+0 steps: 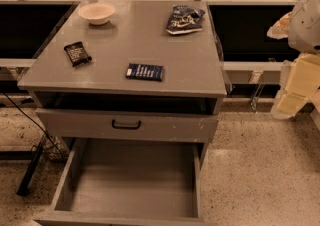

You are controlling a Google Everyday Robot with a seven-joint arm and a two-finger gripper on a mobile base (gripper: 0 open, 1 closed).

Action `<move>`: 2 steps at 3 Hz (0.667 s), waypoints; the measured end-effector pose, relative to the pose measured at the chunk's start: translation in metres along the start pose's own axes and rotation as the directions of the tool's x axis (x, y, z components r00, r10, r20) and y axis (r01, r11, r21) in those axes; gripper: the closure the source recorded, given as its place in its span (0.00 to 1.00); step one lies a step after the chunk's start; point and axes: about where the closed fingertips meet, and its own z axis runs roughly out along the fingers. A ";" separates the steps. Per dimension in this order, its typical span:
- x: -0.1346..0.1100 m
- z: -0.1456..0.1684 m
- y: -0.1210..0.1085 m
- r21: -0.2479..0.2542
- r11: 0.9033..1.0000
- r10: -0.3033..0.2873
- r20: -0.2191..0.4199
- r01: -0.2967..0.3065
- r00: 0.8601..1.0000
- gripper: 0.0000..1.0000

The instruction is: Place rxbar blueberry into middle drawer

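Note:
The rxbar blueberry, a flat dark navy bar with white text, lies on the grey cabinet top near its front edge. The middle drawer is pulled out below, a wide grey box with a bare floor. My gripper hangs at the right edge of the view, off to the right of the cabinet and well apart from the bar. It holds nothing that I can see.
A black wrapper bar lies at the left of the top, a pale bowl at the back left, a wrinkly blue snack bag at the back right. A shut drawer front with a black handle sits above the open drawer. Speckled floor lies to the right.

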 end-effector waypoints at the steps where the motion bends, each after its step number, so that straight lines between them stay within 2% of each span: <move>1: -0.008 0.003 -0.005 0.010 1.000 -0.004 0.006 0.004 1.000 0.00; 2: -0.043 0.025 -0.032 0.008 1.000 -0.015 0.021 0.015 1.000 0.00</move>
